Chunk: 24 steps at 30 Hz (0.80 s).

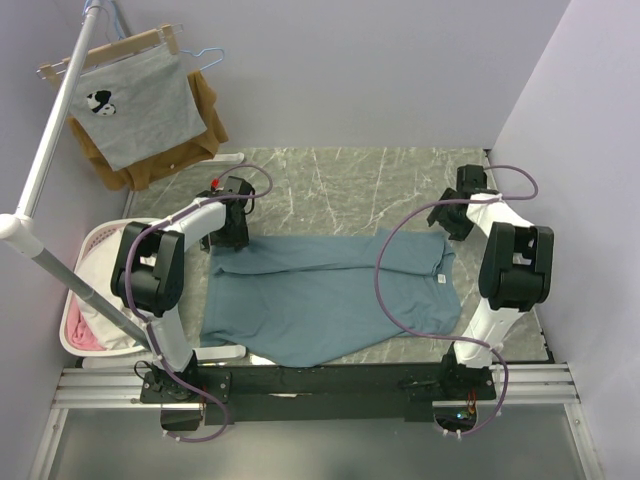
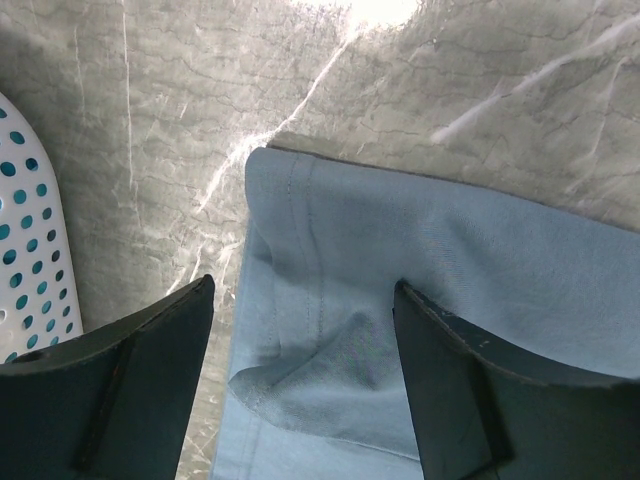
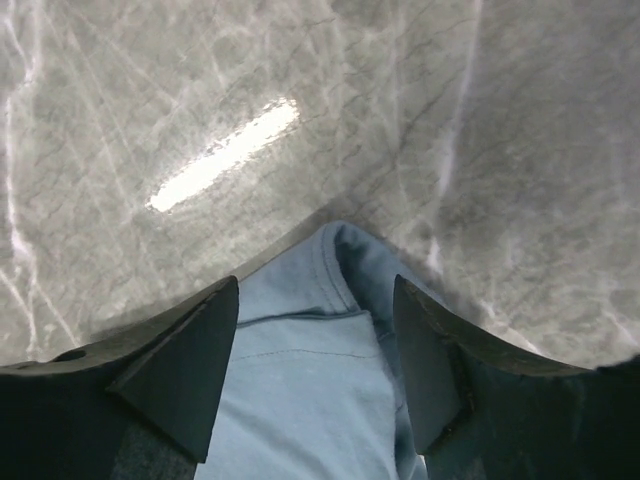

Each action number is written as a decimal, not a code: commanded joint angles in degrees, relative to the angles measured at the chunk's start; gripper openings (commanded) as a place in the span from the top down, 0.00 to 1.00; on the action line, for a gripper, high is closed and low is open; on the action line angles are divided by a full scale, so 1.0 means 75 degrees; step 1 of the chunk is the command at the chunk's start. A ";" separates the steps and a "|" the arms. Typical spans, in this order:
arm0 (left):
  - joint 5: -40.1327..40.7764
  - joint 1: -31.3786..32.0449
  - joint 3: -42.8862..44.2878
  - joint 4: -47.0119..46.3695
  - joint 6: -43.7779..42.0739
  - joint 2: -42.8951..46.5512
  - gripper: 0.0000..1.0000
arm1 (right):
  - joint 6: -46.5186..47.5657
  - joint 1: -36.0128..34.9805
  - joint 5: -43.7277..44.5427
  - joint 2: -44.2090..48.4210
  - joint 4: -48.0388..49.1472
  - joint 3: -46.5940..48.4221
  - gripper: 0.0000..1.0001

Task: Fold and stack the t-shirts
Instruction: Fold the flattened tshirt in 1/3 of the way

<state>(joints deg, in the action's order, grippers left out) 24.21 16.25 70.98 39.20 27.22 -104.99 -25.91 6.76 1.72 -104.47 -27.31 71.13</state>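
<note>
1. You have one teal-blue t-shirt (image 1: 320, 295) lying flat on the marble bench (image 1: 340, 185), spread wide between the two arms. Its far edge is doubled over into a long band, and a small pale neck label (image 1: 440, 281) shows near its right end.
2. Left claw (image 1: 232, 218): it is down over the shirt's far-left corner. From the left wrist view, the jaws stand apart and straddle the stitched hem. The cloth lies rumpled between the fingers (image 2: 140, 390), and nothing is clamped.
3. Right claw (image 1: 455, 218): it sits at the shirt's far-right corner. From the right wrist view, the jaws are apart, with a rounded fold of the shirt's edge poking up between them. Bare marble lies beyond the fold. The fabric lies slack, not pinched.
4. White perforated laundry basket (image 1: 80, 270): it stands off the bench's left side, just beside the left arm, with something pink (image 1: 80, 330) inside. Its rim also shows at the left edge of the left wrist view.
5. Far-left corner: a grey shirt with a black-and-white print (image 1: 135, 110) hangs in front of a brown garment (image 1: 200, 120), both on hangers and well apart from the teal shirt.
</note>
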 commanded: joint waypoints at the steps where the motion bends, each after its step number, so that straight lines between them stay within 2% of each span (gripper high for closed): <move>1: -0.0017 -0.0011 0.0040 -0.0129 -0.0009 0.0077 0.23 | -0.0014 0.0106 -0.0662 -0.0251 0.0360 -0.0004 0.35; 7: -0.0017 -0.0011 0.0028 -0.0117 -0.0020 0.0054 0.23 | -0.0014 0.0258 -0.1131 -0.0309 0.0595 -0.0215 0.54; 11: -0.0017 -0.0011 0.0017 -0.0094 -0.0009 0.0041 0.23 | -0.0014 0.0293 -0.1166 -0.0169 0.0664 -0.0332 0.59; 12: -0.0017 -0.0011 0.0016 -0.0094 -0.0009 0.0053 0.23 | -0.0025 0.0293 -0.1143 -0.0076 0.0653 -0.0390 0.59; 15: -0.0017 -0.0011 0.0005 -0.0094 -0.0008 0.0077 0.23 | -0.0014 0.0293 -0.0968 0.0100 0.0594 -0.0484 0.51; 16: -0.0017 -0.0011 0.0005 -0.0094 -0.0020 0.0088 0.23 | -0.0014 0.0293 -0.0921 0.0147 0.0583 -0.0531 0.44; 17: -0.0017 -0.0011 0.0005 -0.0094 -0.0009 0.0088 0.23 | -0.0014 0.0293 -0.0851 0.0171 0.0583 -0.0613 0.41; 24: -0.0063 -0.0011 0.0005 -0.0082 -0.0032 0.0077 0.23 | -0.0049 0.0293 -0.0721 0.0463 0.0641 -0.1082 0.40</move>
<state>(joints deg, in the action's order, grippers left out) 24.16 16.27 70.98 39.22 27.18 -104.99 -26.09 8.67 -5.32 -104.55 -22.92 65.30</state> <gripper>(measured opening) 0.769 0.600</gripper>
